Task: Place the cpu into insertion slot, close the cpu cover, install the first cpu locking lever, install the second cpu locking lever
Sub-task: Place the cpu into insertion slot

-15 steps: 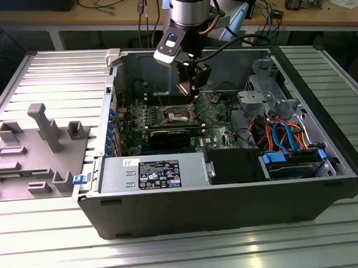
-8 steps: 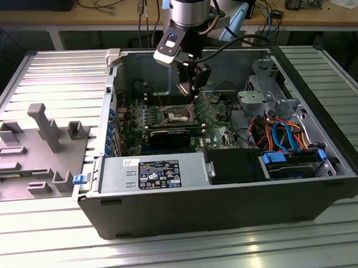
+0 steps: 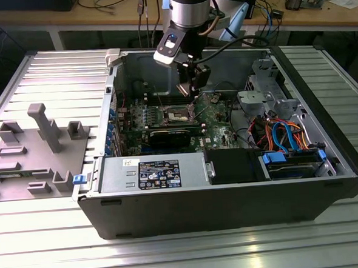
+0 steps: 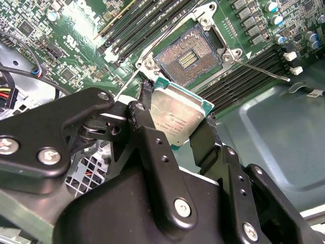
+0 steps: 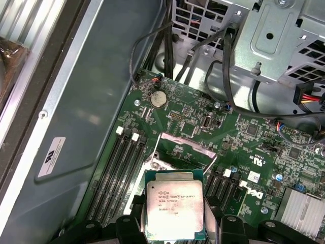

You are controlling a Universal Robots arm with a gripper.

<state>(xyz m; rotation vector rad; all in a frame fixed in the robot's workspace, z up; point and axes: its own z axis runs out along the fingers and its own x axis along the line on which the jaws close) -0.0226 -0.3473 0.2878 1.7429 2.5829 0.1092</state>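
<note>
Chip [image 4: 180, 114] clamped edge-to-edge between fingers [image 4: 205, 140], hanging above the open socket [image 4: 187, 60], not seated. In the exterior view the gripper [image 3: 191, 92] sits about one o'clock of the socket. Risk: skewed lowering bends socket pins.

The arm [image 3: 189, 6] reaches down from above, its silver wrist section standing close to upright. A pale camera block [image 3: 169, 48] sits on the wrist's side, toward the exterior view's left. Under it the black end effector [image 3: 193, 92] points downward. In the second wrist view its two black fingers [image 4: 152, 145] angle inward from jointed linkages. Their tips press on opposite edges of the cpu [image 4: 177, 114], pinching it with its metal top facing the camera. The first wrist view shows the same pinch, one fingertip at each side of the cpu.
</note>
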